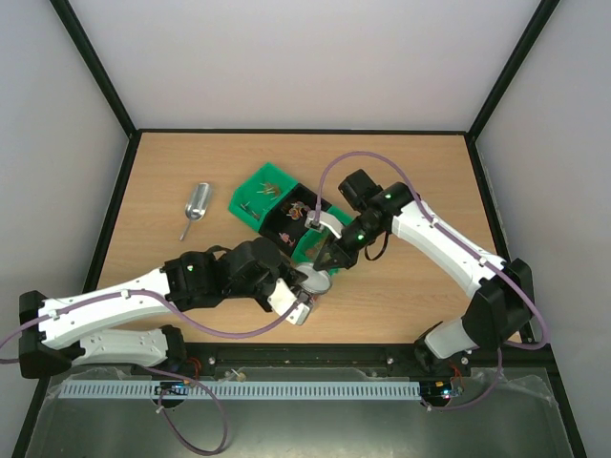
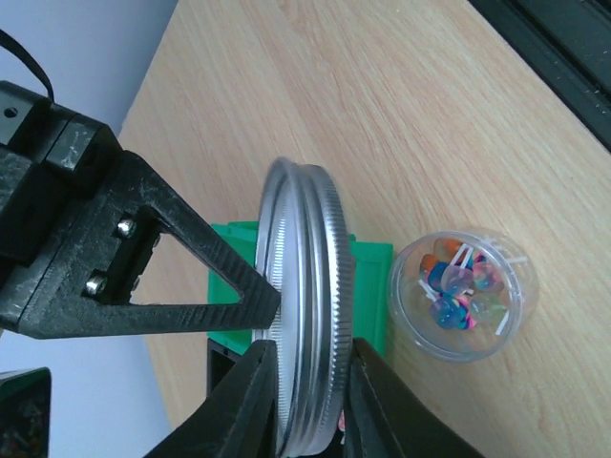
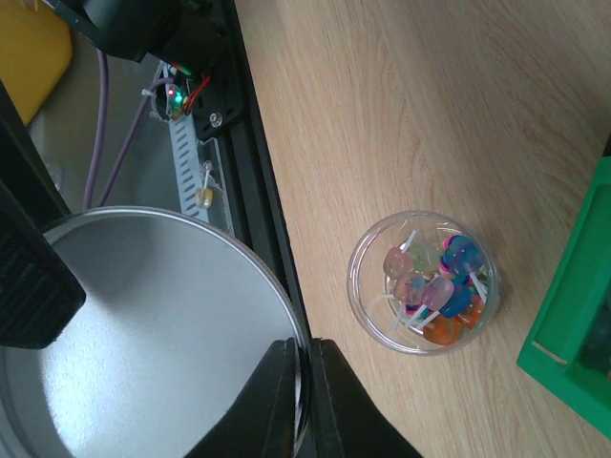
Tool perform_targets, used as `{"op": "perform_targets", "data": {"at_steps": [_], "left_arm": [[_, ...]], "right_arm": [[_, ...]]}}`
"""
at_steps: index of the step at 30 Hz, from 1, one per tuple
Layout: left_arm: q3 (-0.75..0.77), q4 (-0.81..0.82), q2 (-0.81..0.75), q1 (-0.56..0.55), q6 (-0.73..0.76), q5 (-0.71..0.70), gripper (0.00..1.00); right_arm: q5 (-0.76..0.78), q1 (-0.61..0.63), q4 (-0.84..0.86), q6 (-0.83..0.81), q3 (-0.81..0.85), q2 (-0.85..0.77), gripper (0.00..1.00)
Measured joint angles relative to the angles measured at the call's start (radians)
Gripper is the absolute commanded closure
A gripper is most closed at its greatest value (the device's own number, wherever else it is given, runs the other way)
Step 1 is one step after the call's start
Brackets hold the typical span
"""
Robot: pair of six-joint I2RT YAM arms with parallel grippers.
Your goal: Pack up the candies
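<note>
A clear jar point(image 3: 423, 281) stands open on the wood table and holds several candies point(image 3: 434, 286), pink, teal and orange; it also shows in the left wrist view point(image 2: 465, 294). Both grippers hold the round metal lid point(image 1: 313, 280) off the table, beside and above the jar. My left gripper point(image 2: 310, 386) is shut across the lid point(image 2: 305, 286), seen edge-on. My right gripper point(image 3: 305, 391) is shut on the lid's rim point(image 3: 143, 334). More candies lie in the green bin point(image 1: 250, 191). The top view hides the jar under the lid and grippers.
A metal scoop point(image 1: 196, 205) lies on the table left of the green bin. The bin's edge shows close to the jar point(image 3: 573, 334) and behind the lid point(image 2: 372, 286). The table's black front rail point(image 3: 253, 143) runs near the jar.
</note>
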Motion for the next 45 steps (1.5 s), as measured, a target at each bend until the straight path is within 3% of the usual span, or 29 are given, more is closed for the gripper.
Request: {"op": "perform_targets", "data": {"at_steps": [4, 9, 14, 20, 24, 29, 35, 45], "left_arm": [[0.0, -0.002, 0.0, 0.0, -0.048, 0.023, 0.93], [0.0, -0.009, 0.002, 0.05, -0.138, 0.092, 0.98], [0.05, -0.075, 0.066, 0.226, -0.267, 0.267, 0.98], [0.161, -0.164, 0.195, 0.438, -0.396, 0.58, 0.97], [0.171, -0.204, 0.238, 0.504, -0.455, 0.764, 0.96], [0.171, -0.212, 0.253, 0.536, -0.521, 0.932, 0.96], [0.17, -0.216, 0.267, 0.57, -0.563, 1.045, 0.95], [0.152, -0.216, 0.28, 0.637, -0.586, 1.155, 0.92]], "right_arm": [[-0.002, 0.0, -0.005, -0.008, 0.003, 0.0, 0.85], [0.029, -0.021, 0.01, 0.001, 0.015, -0.022, 0.59], [0.087, -0.131, 0.085, 0.01, 0.005, -0.116, 0.24], [0.099, -0.175, 0.132, -0.014, -0.02, -0.225, 0.11], [0.03, -0.164, 0.138, -0.033, -0.048, -0.257, 0.13], [-0.021, -0.086, 0.137, -0.046, -0.069, -0.253, 0.23], [-0.061, -0.021, 0.136, -0.059, -0.081, -0.246, 0.48], [-0.075, -0.019, 0.155, -0.019, -0.091, -0.235, 0.85]]}}
